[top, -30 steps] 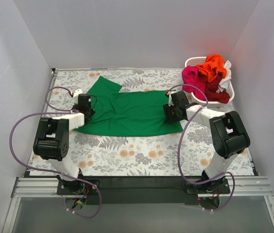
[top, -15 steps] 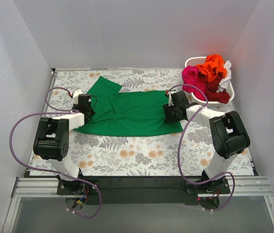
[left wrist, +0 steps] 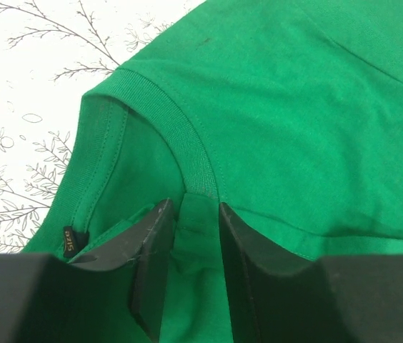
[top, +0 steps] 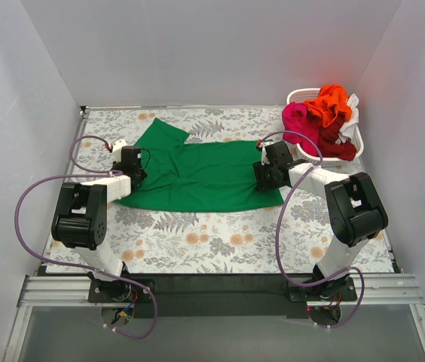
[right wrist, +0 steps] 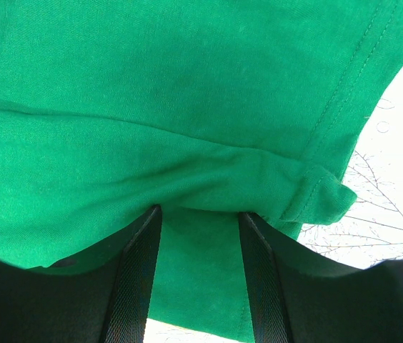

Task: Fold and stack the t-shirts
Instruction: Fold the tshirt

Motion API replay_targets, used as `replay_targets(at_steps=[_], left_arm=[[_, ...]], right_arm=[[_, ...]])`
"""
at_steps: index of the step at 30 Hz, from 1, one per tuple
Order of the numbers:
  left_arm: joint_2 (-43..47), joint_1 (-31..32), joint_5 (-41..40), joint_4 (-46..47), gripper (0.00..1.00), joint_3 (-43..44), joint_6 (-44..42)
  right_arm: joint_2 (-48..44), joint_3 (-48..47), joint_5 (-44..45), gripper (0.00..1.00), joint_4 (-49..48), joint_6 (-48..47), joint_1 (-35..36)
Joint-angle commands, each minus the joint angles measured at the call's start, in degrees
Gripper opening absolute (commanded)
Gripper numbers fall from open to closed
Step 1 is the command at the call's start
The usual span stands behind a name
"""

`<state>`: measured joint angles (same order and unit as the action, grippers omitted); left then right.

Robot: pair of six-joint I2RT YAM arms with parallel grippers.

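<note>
The soft green cloth t-shirt [top: 197,175] lay flat left of the white plastic basket [top: 301,96]. It looked light and floppy, best picked up by its edges. The left gripper [left wrist: 184,275] was closing over cloth by the collar, and the right gripper [right wrist: 198,275] was part open over the hem end.

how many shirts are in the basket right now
4 show in the white basket: orange t-shirt on top, magenta pink t-shirt left, dark red t-shirt in front, white t-shirt right. More may be underneath.

green shirt [left wrist: 280,121] fills most of the shot, its ribbed collar [left wrist: 180,132] running down between the left gripper's [left wrist: 193,275] fingers, floral tablecloth [left wrist: 30,86] just beyond the collar.
</note>
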<state>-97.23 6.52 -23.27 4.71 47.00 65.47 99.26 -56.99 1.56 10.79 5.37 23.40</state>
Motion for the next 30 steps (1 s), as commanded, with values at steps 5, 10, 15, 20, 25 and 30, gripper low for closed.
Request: replay_targets(at_steps=[5,10,15,20,25,30], left_arm=[[0.6,-0.2,2.4,2.1,0.17,1.0,-0.5],[0.7,-0.2,3.1,1.9,0.05,0.7,-0.5],[1.3,-0.3,3.8,2.9,0.0,1.2,-1.7],[2.1,-0.3,7.0,5.7,0.0,3.6,-3.0],[1.1,-0.7,7.8,6.3,0.0,6.3,-4.6],[0.2,-1.3,4.8,0.6,0.06,8.3,-2.9]], right_arm=[[1.6,0.4,-0.1,0.43,3.6,-0.3,0.6],[1.5,0.4,0.3,0.43,3.8,-0.4,0.7],[1.6,0.3,0.3,0.43,3.8,-0.3,0.8],[1.5,0.4,0.6,0.43,3.9,-0.3,0.9],[1.3,0.5,1.4,0.43,4.2,-0.4,0.8],[1.8,0.2,1.6,0.43,4.4,-0.4,0.8]])
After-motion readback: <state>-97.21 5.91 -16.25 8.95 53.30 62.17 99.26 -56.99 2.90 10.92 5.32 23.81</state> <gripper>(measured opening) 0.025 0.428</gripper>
